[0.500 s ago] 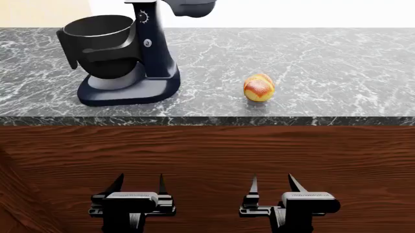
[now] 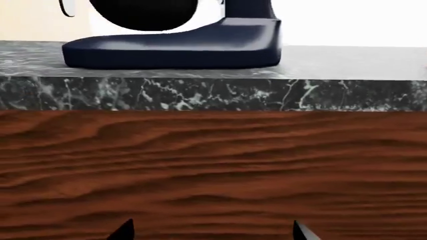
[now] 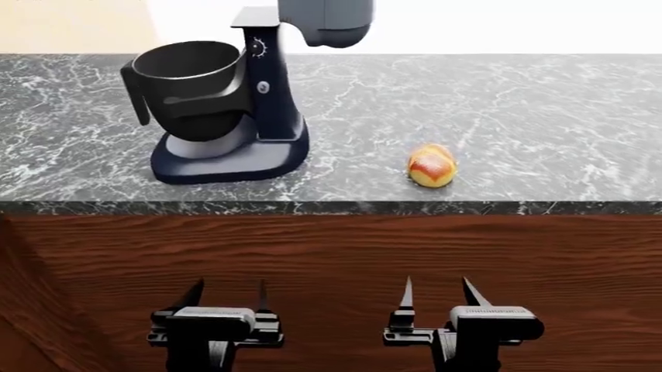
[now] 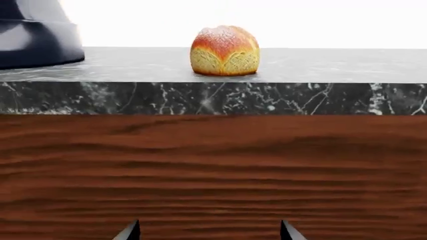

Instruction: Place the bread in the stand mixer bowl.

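The bread (image 3: 432, 166), a small golden and reddish loaf, lies on the marble counter (image 3: 538, 116) near its front edge; it also shows in the right wrist view (image 4: 225, 51). The stand mixer bowl (image 3: 191, 84), dark with a side handle, sits in the navy stand mixer (image 3: 232, 155) at the counter's left. The mixer's base shows in the left wrist view (image 2: 180, 47). My left gripper (image 3: 225, 293) and right gripper (image 3: 439, 291) are both open and empty, low in front of the wooden cabinet face, well below the counter. The right gripper is roughly in line with the bread.
The mixer's grey head (image 3: 325, 19) is tilted up to the right of the bowl. The brown wooden cabinet front (image 3: 342, 248) fills the space below the counter edge, straight ahead of both grippers. A pale wall runs behind the counter.
The head view has shifted: the counter, mixer and bread now appear lower and further right in the picture. Both grippers stay in the same place, open.
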